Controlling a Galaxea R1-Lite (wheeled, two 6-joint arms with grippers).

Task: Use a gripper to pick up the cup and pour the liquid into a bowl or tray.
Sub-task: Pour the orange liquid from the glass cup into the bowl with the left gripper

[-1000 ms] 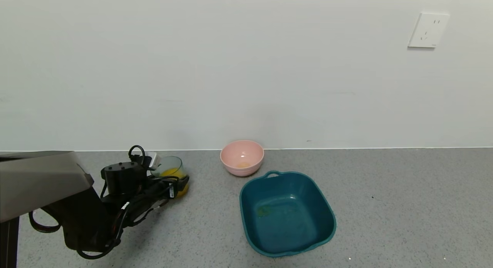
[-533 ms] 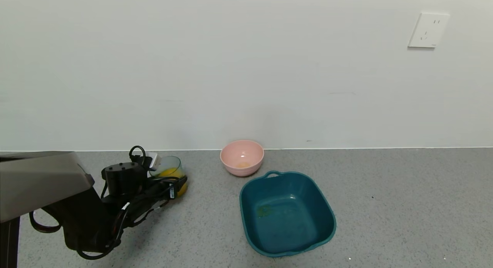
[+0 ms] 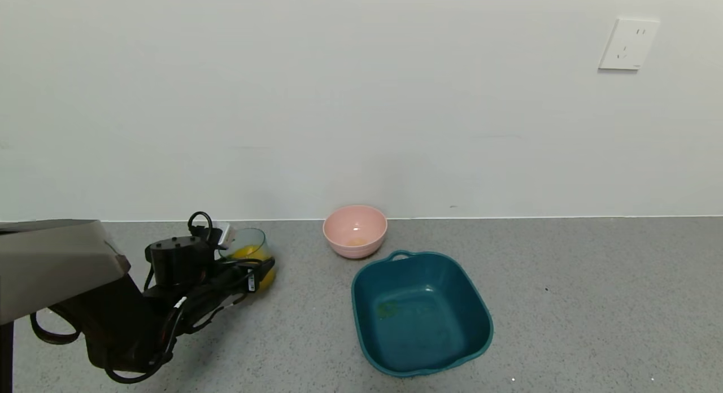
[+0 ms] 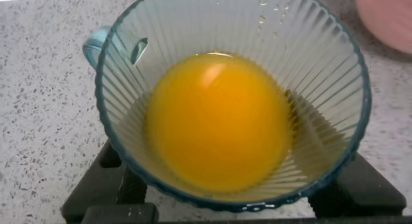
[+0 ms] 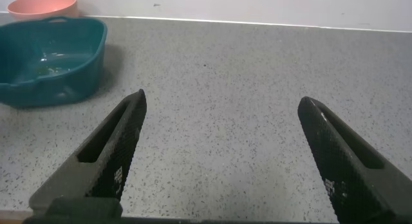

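Observation:
The cup (image 3: 248, 247), a blue-green ribbed tumbler, stands at the far left of the grey counter with orange-yellow liquid (image 3: 252, 253) in it. My left gripper (image 3: 258, 273) is shut on the cup's lower part, one black finger on each side. In the left wrist view the cup (image 4: 322, 76) fills the frame, the liquid (image 4: 219, 121) pools in its bottom, and the fingers (image 4: 106, 182) flank its base. The dark teal tub (image 3: 477, 325) sits right of centre, about two cup-widths from the cup. My right gripper (image 5: 222, 99) is open and empty over bare counter, out of the head view.
A small pink bowl (image 3: 355, 230) stands by the wall just behind the tub, with a trace of orange inside. The tub (image 5: 90, 63) and pink bowl (image 5: 42, 4) also show far off in the right wrist view. A wall socket (image 3: 627, 44) is high at right.
My left arm and the cup in its grip have barely moved. The tub and pink bowl have not moved.

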